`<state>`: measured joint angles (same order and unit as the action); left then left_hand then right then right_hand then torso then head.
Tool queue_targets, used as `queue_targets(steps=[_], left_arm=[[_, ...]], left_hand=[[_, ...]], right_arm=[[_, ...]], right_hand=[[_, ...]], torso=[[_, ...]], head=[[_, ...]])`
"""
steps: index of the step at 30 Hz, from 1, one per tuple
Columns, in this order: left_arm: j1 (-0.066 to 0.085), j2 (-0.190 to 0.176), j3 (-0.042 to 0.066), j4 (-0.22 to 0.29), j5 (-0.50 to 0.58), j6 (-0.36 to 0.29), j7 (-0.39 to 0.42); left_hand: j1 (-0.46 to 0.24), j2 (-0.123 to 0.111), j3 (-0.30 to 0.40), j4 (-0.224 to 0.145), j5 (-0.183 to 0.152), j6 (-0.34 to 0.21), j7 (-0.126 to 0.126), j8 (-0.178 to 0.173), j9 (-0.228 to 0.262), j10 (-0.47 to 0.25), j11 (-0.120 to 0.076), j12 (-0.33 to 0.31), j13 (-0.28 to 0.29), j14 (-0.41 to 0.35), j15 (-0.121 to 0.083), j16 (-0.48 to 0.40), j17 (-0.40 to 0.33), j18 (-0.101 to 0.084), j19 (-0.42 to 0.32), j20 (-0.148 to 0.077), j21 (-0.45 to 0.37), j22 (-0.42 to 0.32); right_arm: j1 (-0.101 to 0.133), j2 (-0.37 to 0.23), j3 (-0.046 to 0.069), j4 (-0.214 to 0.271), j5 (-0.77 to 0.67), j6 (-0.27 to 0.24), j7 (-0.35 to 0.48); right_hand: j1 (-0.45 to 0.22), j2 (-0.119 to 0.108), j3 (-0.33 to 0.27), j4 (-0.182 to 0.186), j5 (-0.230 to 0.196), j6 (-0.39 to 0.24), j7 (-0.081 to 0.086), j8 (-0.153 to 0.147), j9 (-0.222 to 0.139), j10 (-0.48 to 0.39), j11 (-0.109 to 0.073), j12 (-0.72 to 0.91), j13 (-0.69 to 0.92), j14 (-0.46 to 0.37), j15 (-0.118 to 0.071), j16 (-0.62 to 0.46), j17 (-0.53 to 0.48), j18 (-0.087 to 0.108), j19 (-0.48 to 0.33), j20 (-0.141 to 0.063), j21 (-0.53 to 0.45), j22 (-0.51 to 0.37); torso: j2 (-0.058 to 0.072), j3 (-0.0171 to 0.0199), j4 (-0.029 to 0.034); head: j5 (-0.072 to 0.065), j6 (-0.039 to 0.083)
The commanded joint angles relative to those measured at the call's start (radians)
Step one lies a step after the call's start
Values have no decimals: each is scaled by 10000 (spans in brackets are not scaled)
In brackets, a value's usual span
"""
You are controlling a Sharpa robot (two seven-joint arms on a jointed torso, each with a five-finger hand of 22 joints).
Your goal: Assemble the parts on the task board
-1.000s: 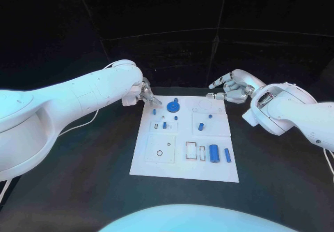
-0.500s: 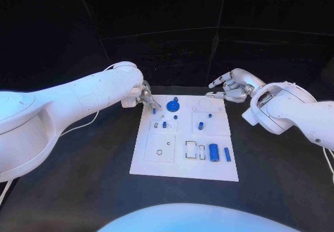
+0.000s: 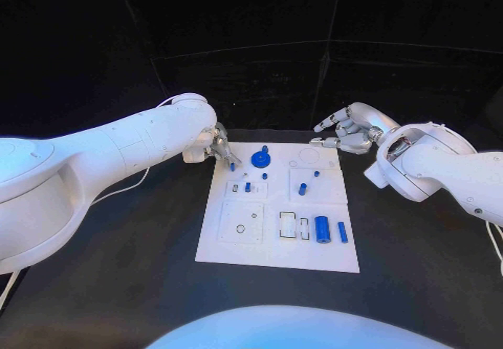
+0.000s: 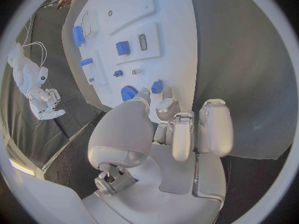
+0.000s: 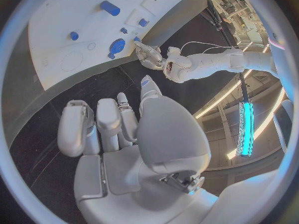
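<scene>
The white task board (image 3: 251,240) lies in the middle of the black table. On it are a blue gear (image 3: 261,160), small blue pegs (image 3: 302,190) and two blue cylinders (image 3: 323,230) near its right edge. My left hand (image 3: 215,145) hovers at the board's far left corner, holding nothing. In the left wrist view its fingertips (image 4: 167,104) stand just short of a small blue peg (image 4: 157,86), with the gear (image 4: 129,92) beside it. Over the far right corner my right hand (image 3: 346,131) is raised with fingers partly curled and empty, well above the board (image 5: 74,30).
Black table (image 3: 126,276) surrounds the board on all sides. A white cable (image 3: 121,190) trails on the table under my left arm. Several empty cut-outs (image 3: 287,225) sit in the board's near half.
My left hand's fingertips have drawn back slightly from the gear toward the board's left edge. The right hand has barely moved.
</scene>
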<state>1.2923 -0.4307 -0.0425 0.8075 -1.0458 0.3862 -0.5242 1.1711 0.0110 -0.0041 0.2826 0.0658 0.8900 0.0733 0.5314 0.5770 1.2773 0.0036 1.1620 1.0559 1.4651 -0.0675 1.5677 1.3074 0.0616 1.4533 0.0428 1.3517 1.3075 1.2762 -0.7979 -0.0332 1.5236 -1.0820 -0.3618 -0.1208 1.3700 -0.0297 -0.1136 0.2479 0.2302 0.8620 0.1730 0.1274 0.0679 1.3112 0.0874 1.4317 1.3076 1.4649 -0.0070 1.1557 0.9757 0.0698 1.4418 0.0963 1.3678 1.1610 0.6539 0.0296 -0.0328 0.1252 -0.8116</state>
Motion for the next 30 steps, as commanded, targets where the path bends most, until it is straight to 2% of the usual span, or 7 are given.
queue_targets(steps=[1,11,17,30], left_arm=[[11,8,3,38,-64,20,22],[3,11,3,72,-40,-127,130],[2,4,3,93,0,-8,205],[-3,-47,3,123,36,-115,349]], left_hand=[[118,32,-38,-37,20,70,-5,4,-16,6,-36,49,15,1057,49,31,2634,8,55,40,20,228],[590,300,90,-195,30,134,-31,55,-47,36,-61,81,27,1057,30,31,2634,4,65,25,28,259],[1269,517,415,-582,44,179,-105,123,-55,51,-124,80,17,1057,-15,31,2634,-1,75,-10,38,292],[1740,765,777,-905,50,354,-235,224,-38,160,-230,74,6,1057,-86,31,2634,-8,89,-70,53,338]], right_arm=[[17,15,8,3,-24,46,60],[17,27,8,-5,-24,51,61],[17,32,8,-12,-24,55,58],[17,42,8,-20,-24,66,49]], right_hand=[[25,68,-80,4,50,34,9,60,9,-84,-13,-42,51,159,28,36,-13,87,-57,10,-68,-21],[36,76,-90,8,73,37,8,63,9,-78,-13,-37,57,159,27,35,-15,86,-55,10,-67,-18],[36,76,-90,8,73,37,8,63,9,-78,-13,-37,57,159,27,35,-15,86,-55,10,-67,-18],[49,86,-102,12,101,42,7,68,11,-73,-14,-34,60,159,27,37,-13,86,-54,10,-66,-17]], torso=[[3,4,1],[2,4,-2],[3,1,2],[-1,0,3]], head=[[-1,-8],[3,-21],[-9,-44],[-23,-72]])
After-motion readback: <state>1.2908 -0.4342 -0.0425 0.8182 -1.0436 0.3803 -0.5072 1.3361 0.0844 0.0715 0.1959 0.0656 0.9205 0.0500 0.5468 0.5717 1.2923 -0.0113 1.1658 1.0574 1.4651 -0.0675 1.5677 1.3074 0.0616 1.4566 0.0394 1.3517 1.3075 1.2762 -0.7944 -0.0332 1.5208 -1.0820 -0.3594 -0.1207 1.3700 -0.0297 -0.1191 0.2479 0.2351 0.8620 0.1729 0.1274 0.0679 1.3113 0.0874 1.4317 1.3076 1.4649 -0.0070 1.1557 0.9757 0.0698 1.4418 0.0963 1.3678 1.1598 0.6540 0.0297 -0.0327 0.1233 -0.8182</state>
